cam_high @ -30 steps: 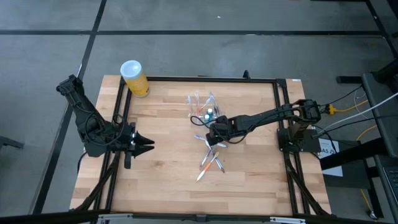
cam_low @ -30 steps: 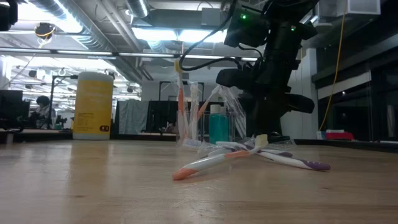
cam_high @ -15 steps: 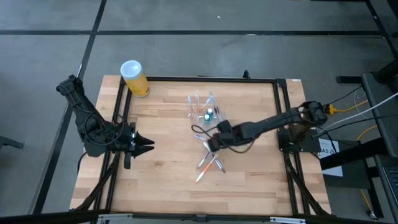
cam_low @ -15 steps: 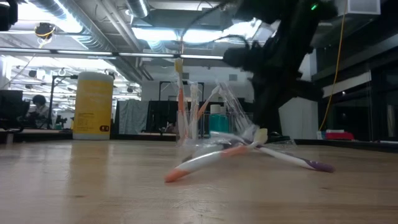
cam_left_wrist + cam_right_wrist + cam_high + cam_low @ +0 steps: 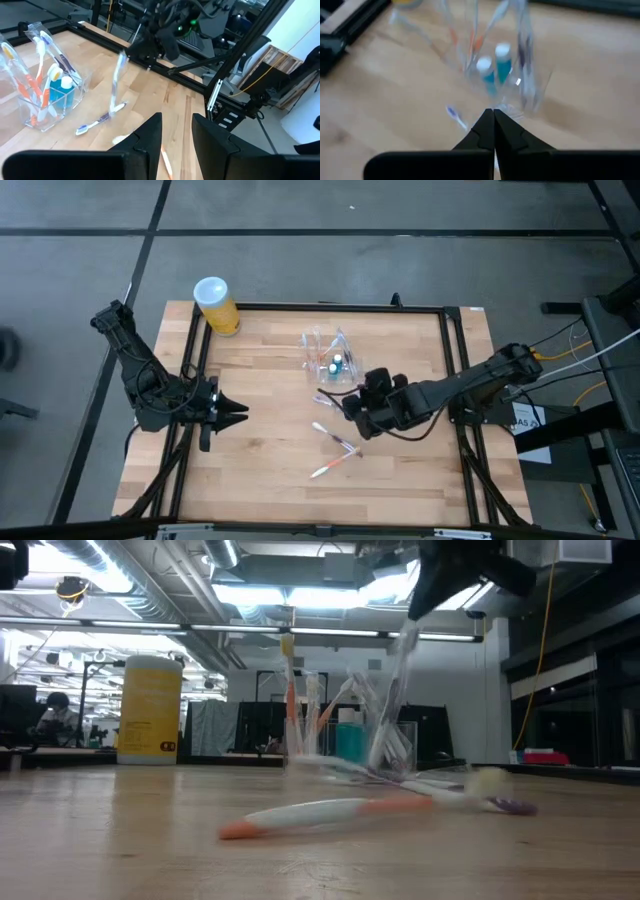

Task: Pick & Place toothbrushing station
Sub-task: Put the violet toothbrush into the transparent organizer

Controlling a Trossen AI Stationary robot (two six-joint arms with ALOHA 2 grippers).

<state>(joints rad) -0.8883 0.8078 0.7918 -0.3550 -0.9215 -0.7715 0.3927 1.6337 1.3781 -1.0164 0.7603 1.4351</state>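
Flanking the toothbrushing station (image 5: 326,352): yellow cylinder (image 5: 215,305); seemingly loose toothbrushes (image 5: 336,455).

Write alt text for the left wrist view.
The right gripper hangs shut above a wooden table, a toothbrush dangling from it. Beside it stands the clear toothbrushing station holding brushes, with another toothbrush lying on the wood.

The yellow cylinder (image 5: 221,313) has a white lid (image 5: 210,289). The clear toothbrushing station (image 5: 47,105) holds orange-and-white toothbrushes (image 5: 36,85) and a blue tube (image 5: 57,91) capped white. Both arms are dark; the table (image 5: 260,450) is pale wood.
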